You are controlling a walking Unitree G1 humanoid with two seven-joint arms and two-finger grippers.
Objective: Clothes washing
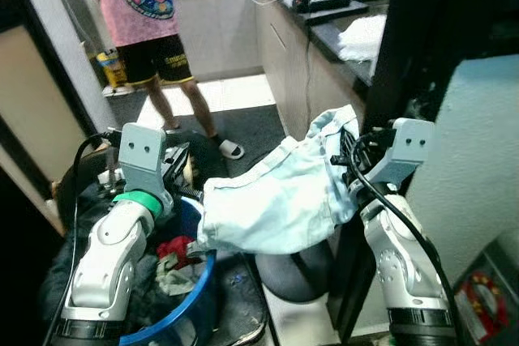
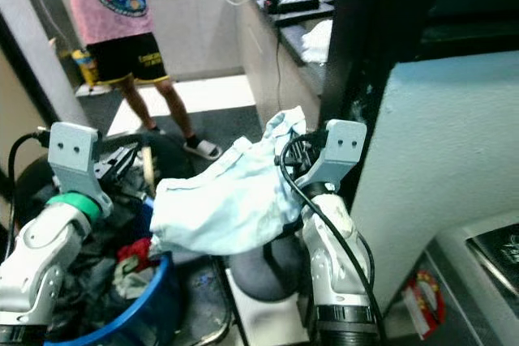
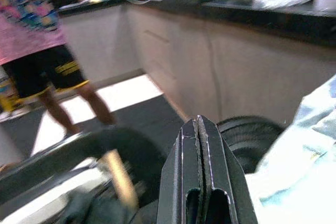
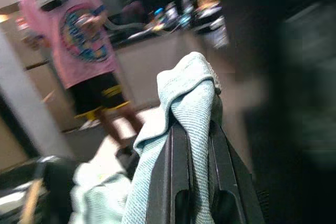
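Because the pale blue garment [image 1: 276, 196] is soft and light, hanging at 3 o'clock above the blue basket [image 1: 182, 301], the right hand [image 4: 191, 145] pinches its folded edge, the left hand [image 3: 199, 145] shut empty.

Indoor light is moderate and uneven. The pale tiled floor strip [image 1: 212, 93] glares brightly, while the dark kitchen counter top [image 1: 324, 18] and the tall black panel [image 1: 430, 30] sink into shadow. The light-blue crumpled cloth [image 1: 280, 192] looks washed out in both head views. Both wrist views are soft with motion blur, and the person in a pink printed shirt [image 4: 79, 35] is smeared.
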